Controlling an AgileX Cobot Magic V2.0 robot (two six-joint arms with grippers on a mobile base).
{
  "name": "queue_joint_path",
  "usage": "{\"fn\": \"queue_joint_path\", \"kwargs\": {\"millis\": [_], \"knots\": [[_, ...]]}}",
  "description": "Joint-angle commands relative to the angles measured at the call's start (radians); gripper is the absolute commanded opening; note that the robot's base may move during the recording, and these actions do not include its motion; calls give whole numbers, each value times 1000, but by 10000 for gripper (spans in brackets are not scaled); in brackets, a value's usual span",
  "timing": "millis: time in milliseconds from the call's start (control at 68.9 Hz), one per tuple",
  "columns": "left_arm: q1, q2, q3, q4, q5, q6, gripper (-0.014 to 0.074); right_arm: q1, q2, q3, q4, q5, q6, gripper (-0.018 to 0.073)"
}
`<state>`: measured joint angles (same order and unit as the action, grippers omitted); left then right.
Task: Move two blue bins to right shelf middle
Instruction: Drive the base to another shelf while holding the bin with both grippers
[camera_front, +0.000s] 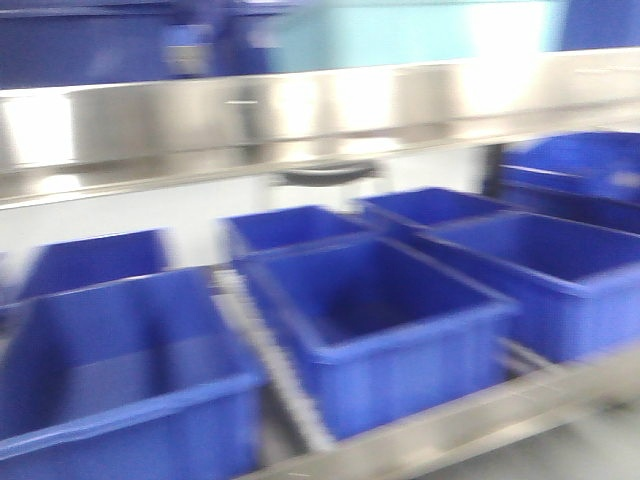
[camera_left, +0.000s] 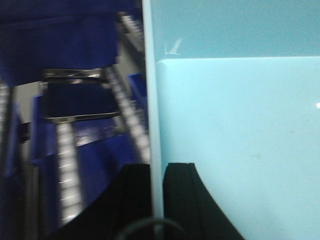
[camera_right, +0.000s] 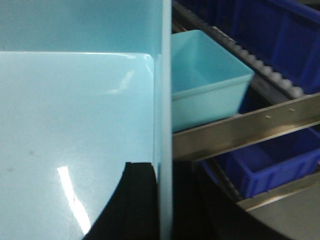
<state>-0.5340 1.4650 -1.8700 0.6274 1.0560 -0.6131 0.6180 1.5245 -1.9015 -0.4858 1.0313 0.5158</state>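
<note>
Several empty royal-blue bins (camera_front: 380, 320) sit under the steel rail (camera_front: 300, 120). Left gripper (camera_left: 157, 172) and right gripper (camera_right: 162, 172) each pinch a wall of the empty cyan bin (camera_right: 75, 125); a second cyan bin (camera_right: 210, 80) stands beyond.

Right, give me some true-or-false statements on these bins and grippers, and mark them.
1. The left gripper pinches the held pale blue bin by its wall. True.
2. The right gripper holds a dark bin. False: it also grips a pale blue wall.
3. In the right wrist view, a second pale blue bin sits behind a steel rail. True.
4. In the front view, every bin is pale. False: dark blue bins sit on the lower tier.
</note>
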Motion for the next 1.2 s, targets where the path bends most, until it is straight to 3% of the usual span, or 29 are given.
{"fn": "queue_joint_path", "kwargs": {"millis": [0,1190], "knots": [[1,-13,-5,35,-27,-1,-111,-7,-11,-4,-53,-31,-9,-162],[1,-13,-5,35,-27,-1,-111,-7,-11,-4,-53,-31,-9,-162]]}}
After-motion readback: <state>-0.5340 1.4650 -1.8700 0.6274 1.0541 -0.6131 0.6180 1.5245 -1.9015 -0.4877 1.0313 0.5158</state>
